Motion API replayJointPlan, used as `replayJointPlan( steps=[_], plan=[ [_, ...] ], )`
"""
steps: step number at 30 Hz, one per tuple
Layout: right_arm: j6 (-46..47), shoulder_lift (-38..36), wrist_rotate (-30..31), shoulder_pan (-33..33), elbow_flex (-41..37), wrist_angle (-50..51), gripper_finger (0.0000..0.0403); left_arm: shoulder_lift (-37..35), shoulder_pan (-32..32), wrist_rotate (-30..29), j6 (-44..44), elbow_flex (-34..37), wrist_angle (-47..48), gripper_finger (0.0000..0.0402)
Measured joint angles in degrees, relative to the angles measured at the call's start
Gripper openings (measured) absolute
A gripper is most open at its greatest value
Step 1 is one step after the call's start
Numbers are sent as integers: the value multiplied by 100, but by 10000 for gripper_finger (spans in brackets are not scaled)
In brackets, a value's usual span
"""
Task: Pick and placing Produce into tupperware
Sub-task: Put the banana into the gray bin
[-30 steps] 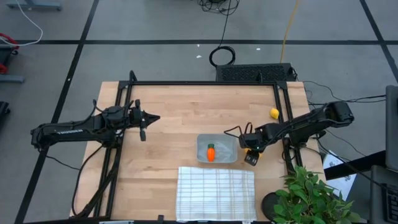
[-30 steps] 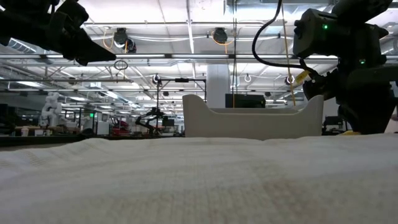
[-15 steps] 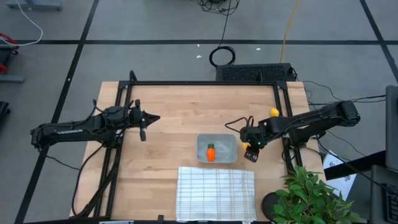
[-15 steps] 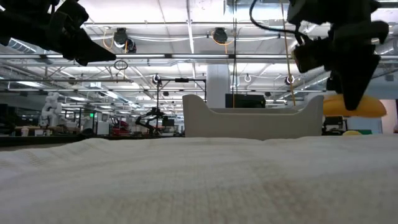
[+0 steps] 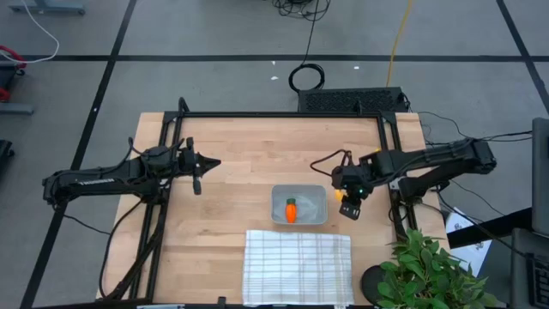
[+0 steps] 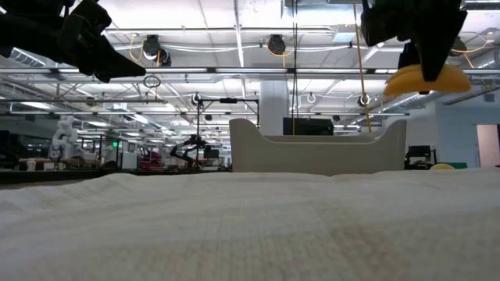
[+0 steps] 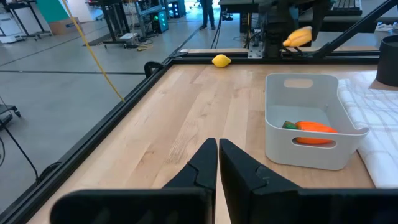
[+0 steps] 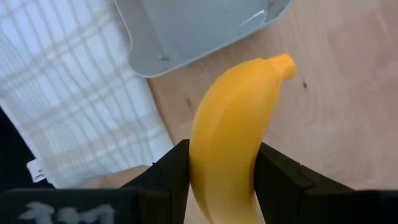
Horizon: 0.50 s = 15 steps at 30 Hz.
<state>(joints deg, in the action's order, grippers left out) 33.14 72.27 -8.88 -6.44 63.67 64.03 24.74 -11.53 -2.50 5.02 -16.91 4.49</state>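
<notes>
Right pincer [image 8: 221, 180] is clamped on the curved yellow toy banana [image 8: 233, 130], arm stretched in low from the worktop's [image 5: 249, 154] right edge, lifted clear. The translucent grey rectangular plastic tupperware [image 5: 299, 206] sits just beside it. Left pincer [image 7: 217, 163] hangs pressed together, well apart on the other side.

2 slim robot arms, both matte black, built from tubular links joined by rounded, bulkier joint housings. A thin black cable loops loosely above the right arm's wrist. Each arm ends in a narrow end effector with 2 flat, angular black fingers: the left end effector [image 7: 217, 163] has wedge-shaped fingers tapering to blunt tips; the right end effector [image 8: 217, 174] has the same tapering fingers.
</notes>
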Motion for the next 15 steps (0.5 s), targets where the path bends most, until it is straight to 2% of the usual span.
replayJointPlan(
  steps=[15],
  plan=[
    [-536, 594, -133, 247, 184, -9, 136, 2, 2, 0, 4, 0, -4, 21]
  ],
)
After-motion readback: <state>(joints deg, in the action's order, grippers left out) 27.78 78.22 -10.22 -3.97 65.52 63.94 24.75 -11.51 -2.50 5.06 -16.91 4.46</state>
